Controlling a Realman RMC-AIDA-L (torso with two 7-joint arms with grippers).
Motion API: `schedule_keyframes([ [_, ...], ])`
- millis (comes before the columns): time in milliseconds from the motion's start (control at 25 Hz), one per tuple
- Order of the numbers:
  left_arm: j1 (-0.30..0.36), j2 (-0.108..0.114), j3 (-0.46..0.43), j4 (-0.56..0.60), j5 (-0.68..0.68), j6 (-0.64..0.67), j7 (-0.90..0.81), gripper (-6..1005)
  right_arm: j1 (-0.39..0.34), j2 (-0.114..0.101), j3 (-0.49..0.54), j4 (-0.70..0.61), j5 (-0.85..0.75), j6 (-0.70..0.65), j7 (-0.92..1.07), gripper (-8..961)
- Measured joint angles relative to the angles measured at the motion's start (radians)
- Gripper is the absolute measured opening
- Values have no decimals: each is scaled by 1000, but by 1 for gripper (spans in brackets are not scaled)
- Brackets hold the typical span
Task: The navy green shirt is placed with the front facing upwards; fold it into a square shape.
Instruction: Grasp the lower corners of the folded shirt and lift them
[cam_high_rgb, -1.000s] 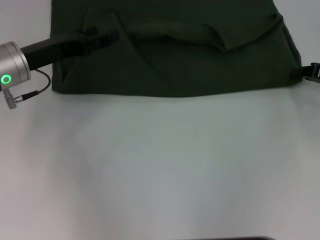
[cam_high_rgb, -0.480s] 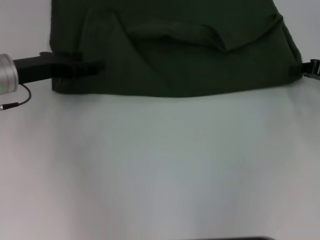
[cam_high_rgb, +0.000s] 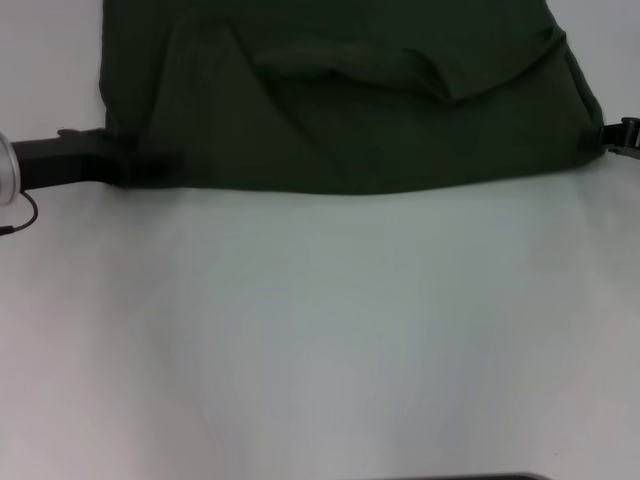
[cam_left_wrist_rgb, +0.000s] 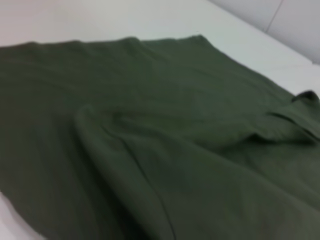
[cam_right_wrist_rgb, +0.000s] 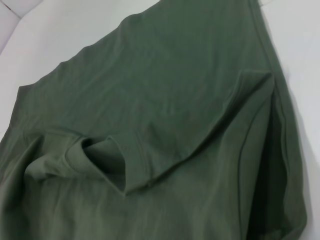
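STEP: next fold of navy green shirt (cam_high_rgb: 340, 110) | LEFT: left gripper (cam_high_rgb: 150, 167) at shirt's near-left corner — fingers open | RIGHT: right gripper (cam_high_rgb: 612, 138) at shirt's near-right edge — finger state cannot be told | METHOD: pinch both near corners, lift evenly, keep fold edge straight

The left arm comes in from the left edge of the head view, about a third of the way down. It lies almost flat and points to the right. Its silver wrist sits at the very edge. The black left gripper (cam_high_rgb: 150, 165) reaches out sideways. The right gripper (cam_high_rgb: 622, 138) just peeks in at the right edge.
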Motion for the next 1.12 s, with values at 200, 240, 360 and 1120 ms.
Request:
schedule_keyframes([
  [200,0,1,2,13,46,16,-10,841,0,-3,8,0,0,0,-1,36],
  [240,0,1,2,13,46,16,-10,841,0,-4,9,0,0,0,0,36],
  [360,0,2,5,26,74,37,-14,841,0,-4,9,0,0,0,0,36],
  [1120,-11,8,11,30,123,26,-2,832,2,-5,9,-2,0,0,2,36],
])
